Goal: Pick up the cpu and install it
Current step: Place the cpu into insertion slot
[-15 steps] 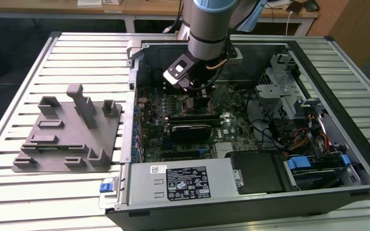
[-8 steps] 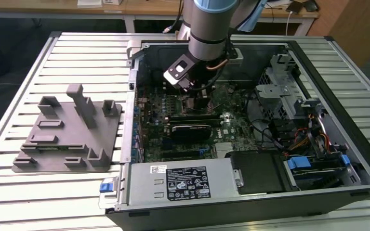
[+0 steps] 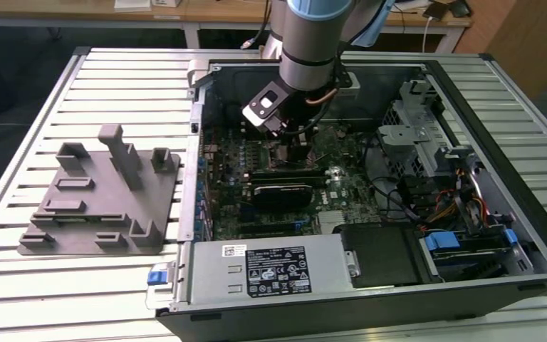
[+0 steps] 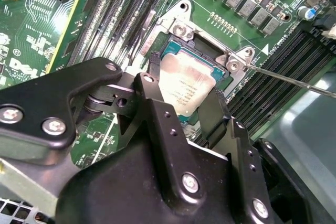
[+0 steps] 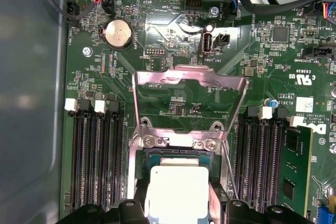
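On the exterior view's left you have the grey plastic tray [image 3: 93, 228] with its upright posts, lying flat on the slatted metal table [image 3: 26, 285]. Just beside it toward the exterior view's right lies the open computer case [image 3: 540, 235], with the green motherboard [image 3: 350, 189] exposed inside. The arm [image 3: 316, 35] comes down into the case from the far side, and the gripper [image 3: 288, 142] hangs low over the middle of the board. Further toward the exterior view's right you see the metal drive cage [image 3: 426, 135] and a bundle of coloured cables [image 3: 464, 206].

In both wrist views you can check the gripper. The gripper [image 4: 186, 80] [image 5: 178, 203] is open around the cpu [image 4: 184, 93] [image 5: 177, 187], with 2 black fingers [image 4: 152, 87] beside 2 opposite edges of the chip. The silver top faces up, and a thin dark green rim shows around it. The cpu sits within the metal frame of the socket; you cannot tell whether it is fully seated or just above the contacts. The socket's load plate [image 5: 189, 73] stands swung open beyond the chip, and the thin wire lever [image 4: 294, 80] is free beside it. Black memory slots [image 5: 94, 156] flank the socket on both sides.
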`<state>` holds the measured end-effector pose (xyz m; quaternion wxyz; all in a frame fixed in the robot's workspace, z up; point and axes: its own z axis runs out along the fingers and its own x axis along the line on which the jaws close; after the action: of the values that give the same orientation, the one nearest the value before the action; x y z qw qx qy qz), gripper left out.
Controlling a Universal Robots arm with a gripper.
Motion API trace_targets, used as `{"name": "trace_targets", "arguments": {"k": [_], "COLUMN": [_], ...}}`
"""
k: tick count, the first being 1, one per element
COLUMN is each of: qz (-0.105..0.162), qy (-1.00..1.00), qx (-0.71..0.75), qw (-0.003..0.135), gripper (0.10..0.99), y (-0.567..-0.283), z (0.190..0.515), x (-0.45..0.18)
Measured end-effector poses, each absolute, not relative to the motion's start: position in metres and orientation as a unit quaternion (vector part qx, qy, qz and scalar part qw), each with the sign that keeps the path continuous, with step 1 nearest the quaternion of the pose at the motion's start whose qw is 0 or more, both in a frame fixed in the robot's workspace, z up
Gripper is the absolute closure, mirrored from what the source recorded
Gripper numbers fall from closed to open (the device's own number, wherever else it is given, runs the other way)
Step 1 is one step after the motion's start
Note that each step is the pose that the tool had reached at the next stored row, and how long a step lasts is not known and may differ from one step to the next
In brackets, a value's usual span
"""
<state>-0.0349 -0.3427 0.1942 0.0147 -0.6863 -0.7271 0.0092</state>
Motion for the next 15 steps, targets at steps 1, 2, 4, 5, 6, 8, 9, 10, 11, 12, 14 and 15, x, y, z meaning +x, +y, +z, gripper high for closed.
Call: {"name": "trace_targets", "arguments": {"k": [1, 2, 4, 5, 6, 8, 9, 10, 11, 12, 14, 15], "qz": [0.009, 0.009, 0.009, 0.009, 0.009, 0.009, 0.009, 0.009, 0.009, 0.009, 0.009, 0.009], "qy": [-0.727, -0.727, -0.727, -0.727, -0.727, -0.727, -0.727, -0.727, -0.727, -0.727, -0.727, -0.727], "qx": [-0.686, -0.686, -0.686, -0.686, -0.686, -0.686, -0.686, -0.686, -0.686, -0.686, -0.686, -0.686], "qw": [0.015, 0.015, 0.015, 0.015, 0.015, 0.015, 0.015, 0.015, 0.015, 0.015, 0.015, 0.015], "gripper": [0.553, 0.553, 0.553, 0.553, 0.553, 0.553, 0.541, 0.541, 0.478, 0.478, 0.478, 0.478], "y": [-0.3427, -0.3427, -0.3427, -0.3427, -0.3427, -0.3426, -0.3427, -0.3427, -0.3427, -0.3427, -0.3427, -0.3427], "z": [0.1942, 0.1941, 0.1941, 0.1940, 0.1940, 0.1940, 0.1939, 0.1940, 0.1940, 0.1940, 0.1943, 0.1952], "x": [-0.0349, -0.0349, -0.0349, -0.0349, -0.0349, -0.0349, -0.0349, -0.0349, -0.0349, -0.0349, -0.0349, -0.0349]}}
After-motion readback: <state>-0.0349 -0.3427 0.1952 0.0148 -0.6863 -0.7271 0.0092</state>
